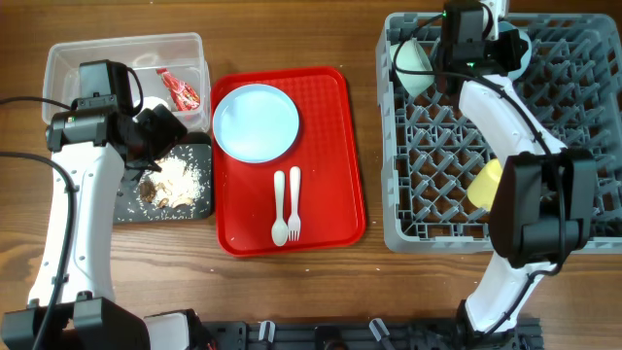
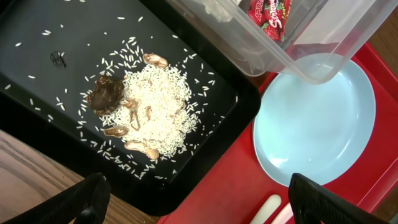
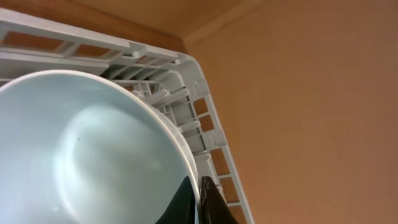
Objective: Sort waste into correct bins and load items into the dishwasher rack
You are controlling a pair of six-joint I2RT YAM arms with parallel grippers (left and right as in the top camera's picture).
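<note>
The right claw [image 3: 198,200] pinches the rim of the pale mint bowl [image 3: 81,155] at the dishwasher rack [image 3: 208,124] far side; the bowl should seat between pegs before release. The left claw [image 2: 208,202] hangs spread above the food scraps [image 2: 149,106].

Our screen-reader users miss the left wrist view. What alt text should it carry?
Rice and brown scraps lie heaped in a black tray, with the open left pincer framing the bottom corners. A clear tub holding a red wrapper fills the top right, and a pale blue plate sits on a red tray at right.
</note>
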